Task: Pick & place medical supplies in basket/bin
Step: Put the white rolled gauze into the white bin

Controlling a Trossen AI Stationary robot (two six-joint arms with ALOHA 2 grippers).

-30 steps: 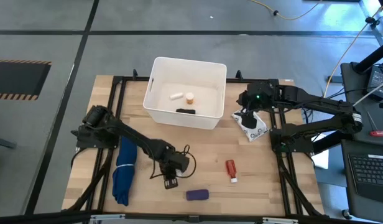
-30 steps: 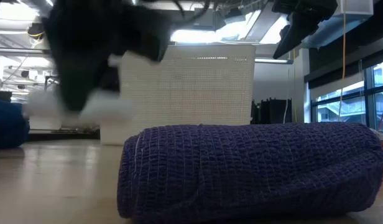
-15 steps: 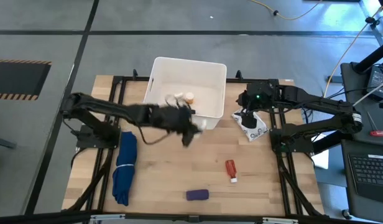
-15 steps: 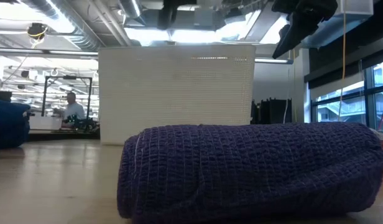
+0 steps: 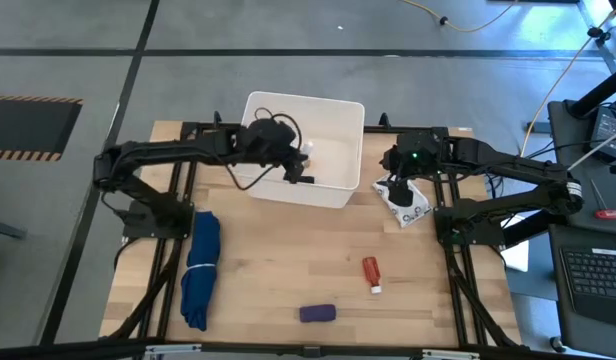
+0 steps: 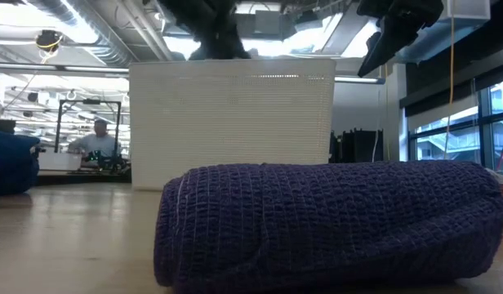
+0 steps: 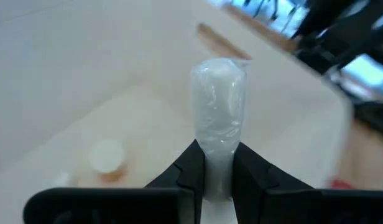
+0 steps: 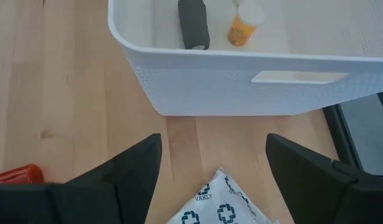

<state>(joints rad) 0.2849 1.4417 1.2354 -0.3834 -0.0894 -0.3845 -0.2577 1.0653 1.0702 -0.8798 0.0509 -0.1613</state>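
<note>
Your left gripper [image 7: 217,168] has its fingers [image 7: 190,169] pinched narrow on a white roll [image 7: 219,118] wrapped in clear film, the roll standing out past the fingertips; in the high view that gripper [image 5: 293,165] hangs over the inside of the white tub [image 5: 256,185], which sits at the far middle of the table [image 5: 288,260]. Inside the tub you have a black oblong piece [image 8: 193,23] lying by the near wall and an orange vial with a white cap [image 8: 242,25] just beside it. Your right gripper [image 8: 213,180] holds its fingers [image 8: 132,171] wide apart with nothing between them, hovering outside the tub's right wall above a white pouch printed with dark crosses [image 8: 219,202]; from above the pouch [image 5: 406,203] lies just beside the tub. On the open table, well apart from the tub, you have a red tube [image 5: 371,272], a purple oblong [image 5: 317,313] near the front edge, and a long folded blue cloth [image 5: 200,270] on the left side.
</note>
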